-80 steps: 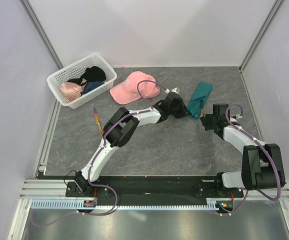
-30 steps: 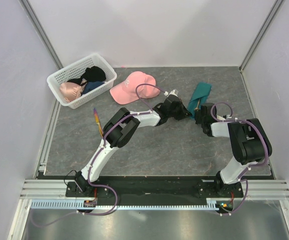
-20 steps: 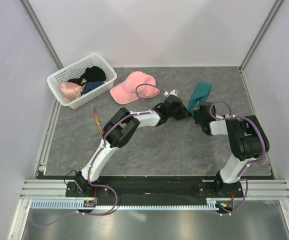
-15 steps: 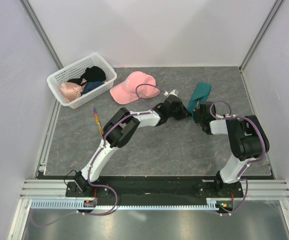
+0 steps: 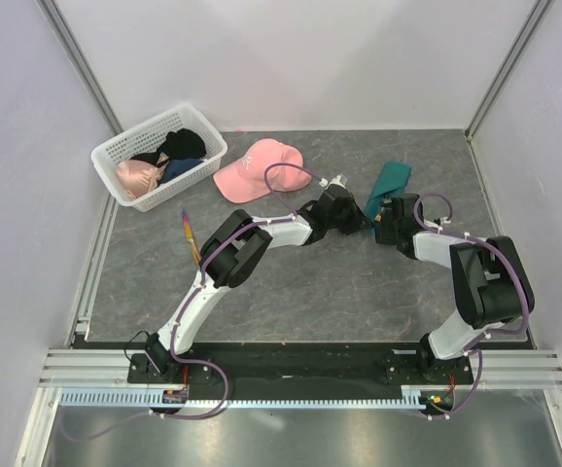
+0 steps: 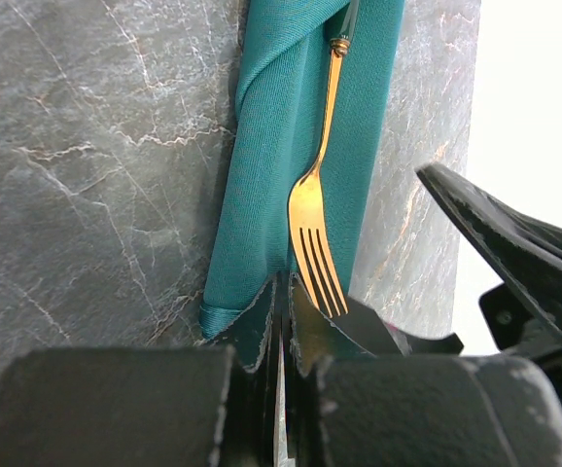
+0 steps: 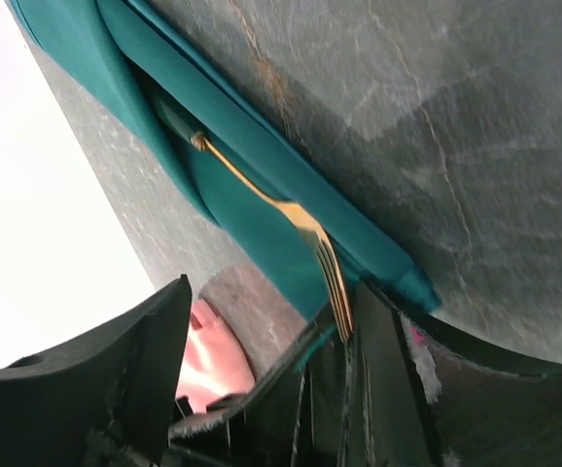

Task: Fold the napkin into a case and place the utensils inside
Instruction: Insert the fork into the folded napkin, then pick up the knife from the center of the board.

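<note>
Insertion of the first utensil. My left gripper [image 6: 279, 326] is closed on the near end of the case [image 6: 271, 146], pinching a flap of the teal cloth. I judge the purpose to be anchoring: the grip keeps the narrow folded strip from sliding on the table [image 6: 87, 146] while cutlery is pushed in.

My right gripper [image 7: 262, 341] stands with its jaws well apart and grips nothing. It sits just beside the left gripper, at the same end of the case.

The fork [image 6: 317, 238] lies lengthwise along the case. Its dark handle is tucked under a fold at the end far from both hands. Its gold head is exposed, and the tines point back at me, ending just ahead of the left jaws and between the right ones. From the wrist views I cannot tell whether the tines touch the right jaw.

The purple-and-orange piece [image 5: 191, 236] lies well apart from both hands, on the outer side of my left arm. By my reading it has yet to be fetched.
</note>
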`<state>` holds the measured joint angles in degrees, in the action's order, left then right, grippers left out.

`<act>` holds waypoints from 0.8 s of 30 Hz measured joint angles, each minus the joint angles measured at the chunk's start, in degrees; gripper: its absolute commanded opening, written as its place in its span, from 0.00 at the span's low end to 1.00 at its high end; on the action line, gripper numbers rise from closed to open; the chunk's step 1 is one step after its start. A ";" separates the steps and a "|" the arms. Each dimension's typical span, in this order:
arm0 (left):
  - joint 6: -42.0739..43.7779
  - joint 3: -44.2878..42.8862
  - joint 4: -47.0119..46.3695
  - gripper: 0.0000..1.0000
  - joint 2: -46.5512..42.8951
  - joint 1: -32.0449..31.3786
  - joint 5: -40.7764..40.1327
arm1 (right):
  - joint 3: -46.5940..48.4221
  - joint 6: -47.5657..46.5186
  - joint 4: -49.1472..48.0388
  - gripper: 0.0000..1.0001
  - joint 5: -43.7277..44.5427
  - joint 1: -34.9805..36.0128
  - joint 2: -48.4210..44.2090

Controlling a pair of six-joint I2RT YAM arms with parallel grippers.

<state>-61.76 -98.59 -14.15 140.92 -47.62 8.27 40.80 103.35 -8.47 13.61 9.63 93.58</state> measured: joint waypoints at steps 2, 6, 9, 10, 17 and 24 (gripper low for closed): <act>0.00 0.00 0.04 0.02 -0.02 0.00 0.00 | 0.00 -0.22 1.33 0.83 -0.70 0.02 -0.90; 0.00 0.00 0.61 0.02 -0.20 -0.09 0.70 | 0.87 -1.46 3.50 0.85 -2.80 -0.13 -1.29; 0.07 0.22 1.20 0.08 -0.57 -0.11 1.79 | 1.79 -3.54 6.78 0.86 -6.43 -0.17 -2.16; 0.11 0.33 1.57 0.14 -0.74 -0.09 2.56 | 1.81 -4.70 8.17 0.86 -7.43 -0.35 -3.08; 3.28 5.18 6.12 0.81 -7.30 0.31 9.70 | 13.84 -26.47 32.61 0.94 -13.09 -5.25 -14.75; 6.82 9.81 14.86 0.78 -20.48 2.93 16.28 | 20.11 -47.82 49.03 0.97 -15.15 -5.62 -26.18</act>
<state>-54.94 -88.77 0.71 120.44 -44.69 24.56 60.90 55.53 40.56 -1.54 4.01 67.40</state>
